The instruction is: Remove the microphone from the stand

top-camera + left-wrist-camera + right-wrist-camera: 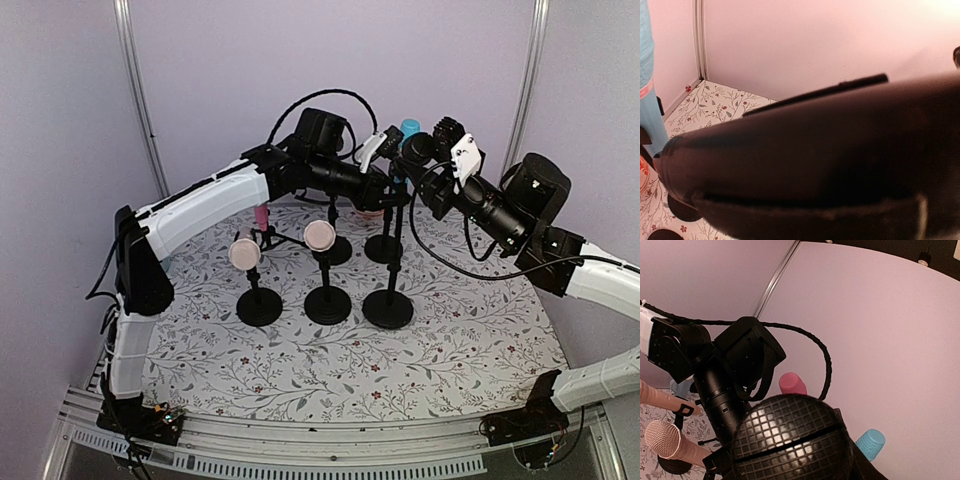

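Black mesh fills the bottom of my right wrist view: the head of the black microphone (790, 440), hard against the camera. It hides my right jaws, so I cannot tell whether they grip it. Behind it show the end of a blue microphone (871, 442) and of a deep pink microphone (792, 383). At the left is a pale pink microphone (662, 437).

My left wrist view is mostly one blurred black shape (830, 165). My left jaws are hidden, so I cannot tell their state either.

From above, my left arm (210, 205) and right arm (520, 215) meet high over the tall stand (388, 308) at the right of the floral surface (450, 360). I count five round bases, three near and two far. I make it five microphones: two pale pink, one deep pink, one blue, one black.

I judge this the lift-out step. Next calls for a straight pull along the clip, with the stand steadied.
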